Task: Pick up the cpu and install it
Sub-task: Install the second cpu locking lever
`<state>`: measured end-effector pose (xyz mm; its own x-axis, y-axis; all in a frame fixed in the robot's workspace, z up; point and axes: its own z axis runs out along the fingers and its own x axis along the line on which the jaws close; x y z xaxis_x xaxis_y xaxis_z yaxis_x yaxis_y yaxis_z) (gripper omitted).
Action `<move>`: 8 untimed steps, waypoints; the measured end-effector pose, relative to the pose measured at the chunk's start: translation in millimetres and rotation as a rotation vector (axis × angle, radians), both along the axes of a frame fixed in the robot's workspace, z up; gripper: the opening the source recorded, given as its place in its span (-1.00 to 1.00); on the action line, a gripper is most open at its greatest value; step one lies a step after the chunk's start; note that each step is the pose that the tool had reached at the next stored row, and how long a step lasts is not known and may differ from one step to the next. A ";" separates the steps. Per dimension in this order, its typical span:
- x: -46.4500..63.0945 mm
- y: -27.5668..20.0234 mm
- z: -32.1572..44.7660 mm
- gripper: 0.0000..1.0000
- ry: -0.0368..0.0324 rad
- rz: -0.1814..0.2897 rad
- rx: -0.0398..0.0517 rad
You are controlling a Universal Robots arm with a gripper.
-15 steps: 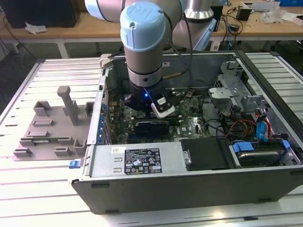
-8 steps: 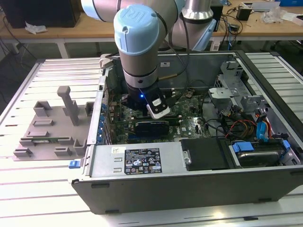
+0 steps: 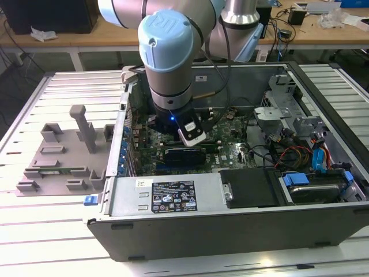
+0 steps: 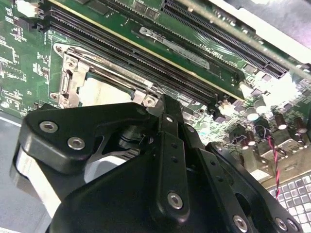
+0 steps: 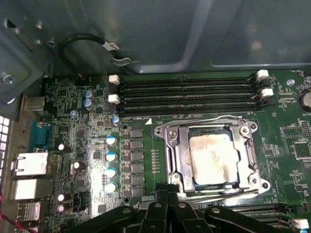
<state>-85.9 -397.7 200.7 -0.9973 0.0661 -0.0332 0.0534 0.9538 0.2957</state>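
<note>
The cpu (image 5: pixel 214 158), a flat square chip with a silver-grey top, lies inside the metal-framed socket (image 5: pixel 171 150) on the green motherboard (image 5: pixel 82 145). It also shows in the second wrist view as the pale cpu (image 4: pixel 104 92) within the frame. My gripper (image 5: pixel 167 206) hangs just beside the socket's edge, above the board, and its black linkage (image 4: pixel 165 145) crowds the near side of both wrist views. Nothing can be seen held in it. In the exterior view the arm's wrist (image 3: pixel 170 86) reaches down into the open computer case (image 3: pixel 230 231).
Black memory slots (image 5: pixel 189 94) run along the socket's far side. A power supply (image 3: pixel 167 196) sits at the case front, with drive bays and cables (image 3: pixel 311 167) at the exterior view's right. A grey fixture tray (image 3: pixel 63 156) lies outside the case at the exterior view's left.
</note>
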 end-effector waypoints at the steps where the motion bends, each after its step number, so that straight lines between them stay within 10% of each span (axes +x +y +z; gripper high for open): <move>1: 0.0 0.0 -0.7 -0.79 0.0001 -0.001 0.0024; 8: 0.0 0.0 9.4 -0.79 0.0000 -0.003 0.0035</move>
<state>-85.9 -397.7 210.2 -0.9971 0.0692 -0.0329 0.0562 0.9526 0.2990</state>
